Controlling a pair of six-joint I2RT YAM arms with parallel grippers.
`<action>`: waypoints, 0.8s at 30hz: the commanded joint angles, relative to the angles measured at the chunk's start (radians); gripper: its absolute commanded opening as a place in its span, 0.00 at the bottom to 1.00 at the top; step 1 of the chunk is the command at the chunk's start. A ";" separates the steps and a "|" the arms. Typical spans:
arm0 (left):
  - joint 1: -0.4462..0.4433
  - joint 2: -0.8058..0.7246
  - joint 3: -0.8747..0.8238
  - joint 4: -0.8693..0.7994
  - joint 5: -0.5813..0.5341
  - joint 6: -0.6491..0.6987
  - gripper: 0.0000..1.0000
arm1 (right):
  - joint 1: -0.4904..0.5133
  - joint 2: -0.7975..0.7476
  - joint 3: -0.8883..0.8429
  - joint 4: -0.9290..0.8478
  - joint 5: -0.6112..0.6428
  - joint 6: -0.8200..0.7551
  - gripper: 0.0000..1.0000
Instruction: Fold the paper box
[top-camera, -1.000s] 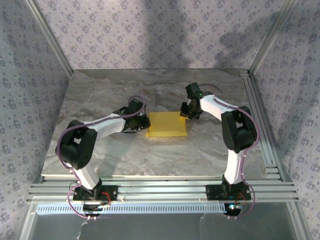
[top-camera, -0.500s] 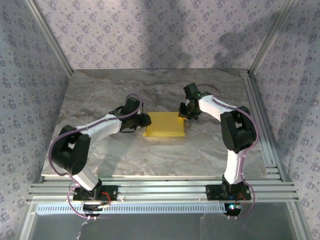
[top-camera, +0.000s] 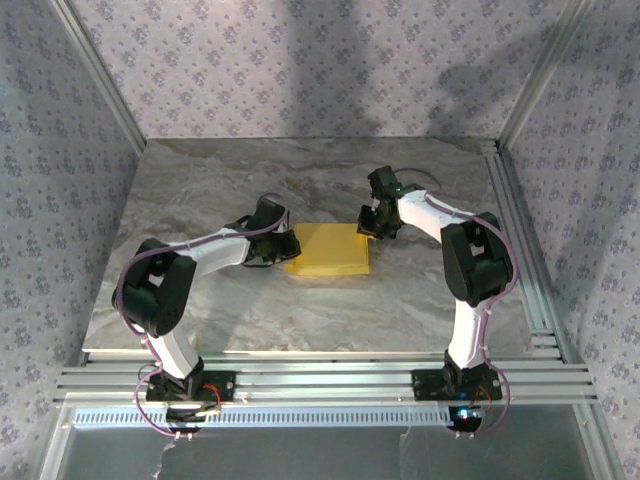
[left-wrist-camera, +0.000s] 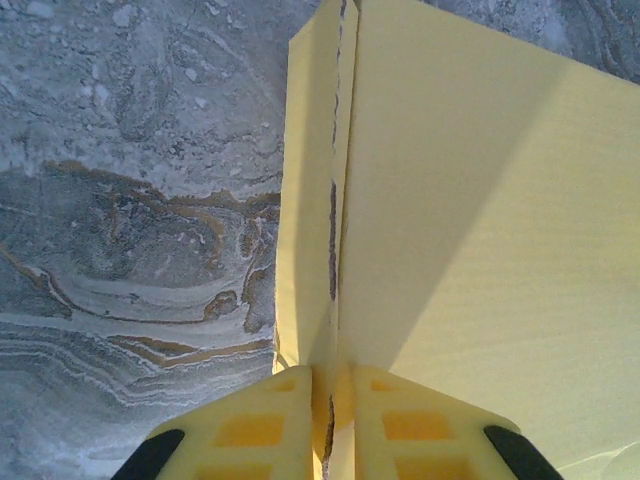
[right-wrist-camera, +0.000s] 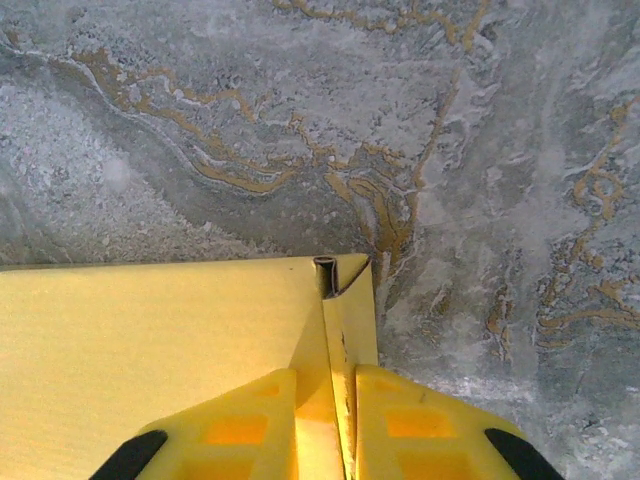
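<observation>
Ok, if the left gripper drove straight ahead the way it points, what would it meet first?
The flat yellow cardboard box: the left gripper pinches its side seam, which runs straight ahead between the fingers. Going on would likely shove the box toward the right gripper opposite.

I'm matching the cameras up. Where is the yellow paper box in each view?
Top external: paper box at the centre of the marble table.
Left wrist: box across the right half, top to bottom.
Right wrist: box in the lower left.
Shared landmark: the table's veined marble.
</observation>
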 joint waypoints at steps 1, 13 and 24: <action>-0.007 0.023 -0.032 -0.001 -0.003 -0.011 0.13 | 0.013 -0.005 0.006 -0.060 -0.019 -0.025 0.23; -0.008 0.010 -0.020 -0.028 -0.020 -0.001 0.11 | 0.006 -0.258 -0.152 -0.101 0.038 -0.021 0.47; -0.010 0.010 -0.005 -0.043 -0.015 0.006 0.11 | 0.092 -0.360 -0.382 0.009 -0.016 -0.004 0.44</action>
